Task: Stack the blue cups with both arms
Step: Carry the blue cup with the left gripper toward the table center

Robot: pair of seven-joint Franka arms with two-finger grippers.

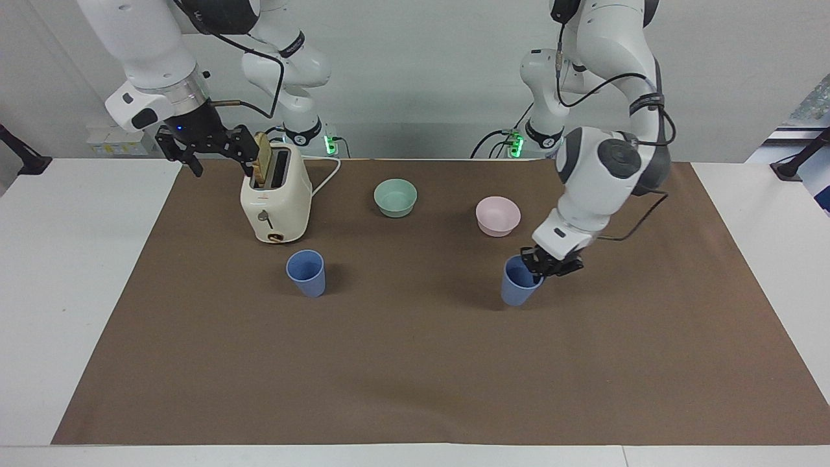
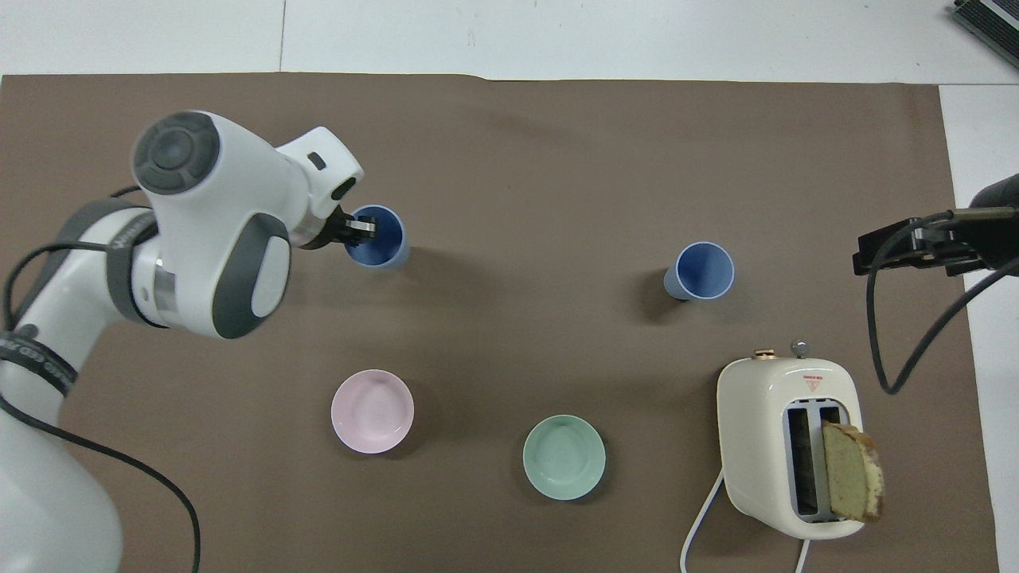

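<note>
Now we see held blue cup (image 1: 517, 286) (image 2: 378, 239) pinched at rim by left gripper (image 1: 543, 264) (image 2: 356, 231), over mat (image 1: 415, 363) farther from robots than pink bowl (image 1: 497, 215). Second blue cup (image 1: 306, 272) (image 2: 702, 271) upright just beside toaster (image 1: 275, 194), farther out. Right gripper (image 1: 207, 146) waits, fingers spread, beside toaster.

Toaster (image 1: 275, 201) by right arm's end; free cup (image 1: 306, 273) farther out; bowls (image 1: 395, 197) beside toaster.

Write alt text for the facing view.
The left claw grips a blue cup by its rim, in front of the pink bowl. A second blue cup stands by the toaster; the right claw waits above.
</note>
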